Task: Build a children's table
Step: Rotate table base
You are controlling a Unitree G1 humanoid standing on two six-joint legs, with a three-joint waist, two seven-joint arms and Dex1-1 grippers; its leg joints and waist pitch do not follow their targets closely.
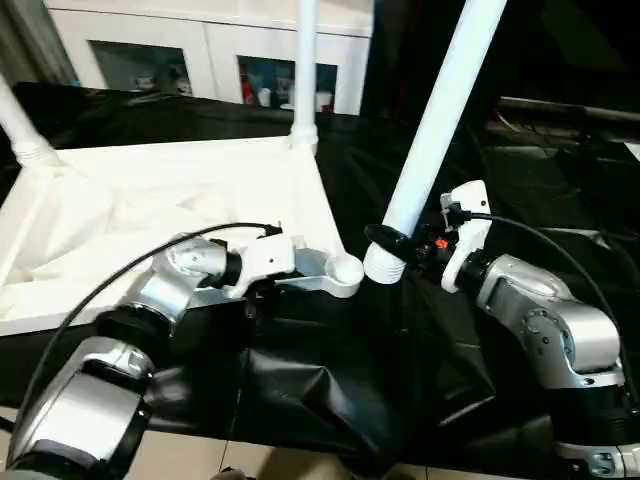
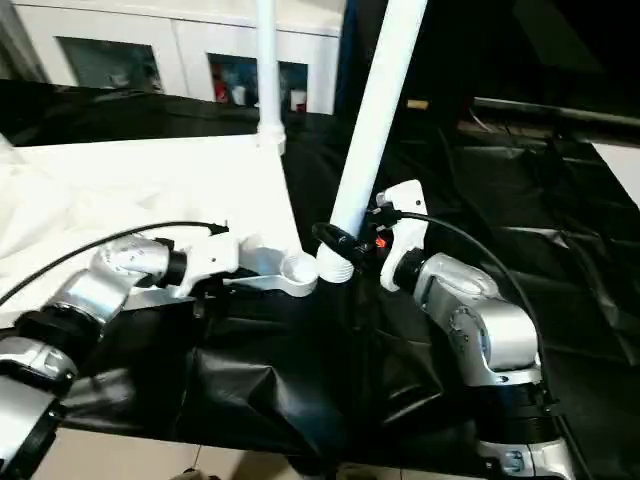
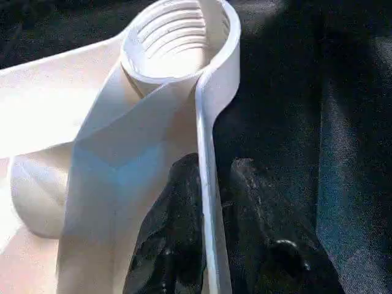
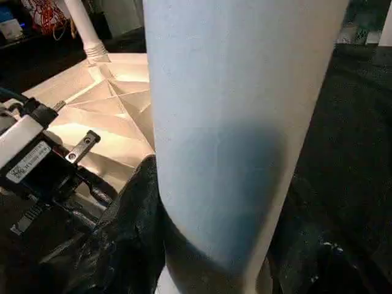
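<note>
The children's table top (image 1: 150, 215) lies upside down on black cloth, ribbed side up. One white leg (image 1: 305, 60) stands in its far corner and another (image 1: 18, 120) in its left corner. The near right corner socket (image 1: 345, 270) is round, threaded and holds nothing. My right gripper (image 1: 395, 245) is shut on a third leg (image 1: 440, 110), which leans up to the right. That leg's threaded end (image 1: 383, 262) sits just beside the socket. My left gripper (image 3: 211, 184) straddles the top's thin rim (image 3: 208, 245) just left of the socket, with its fingers (image 3: 257, 226) slightly apart from it.
Black cloth (image 1: 330, 390) covers the work surface and hangs in folds over the near edge. A white cabinet (image 1: 200, 50) with glass doors stands behind. Black cables run along both forearms. A strip of light floor (image 1: 200, 455) lies at the near edge.
</note>
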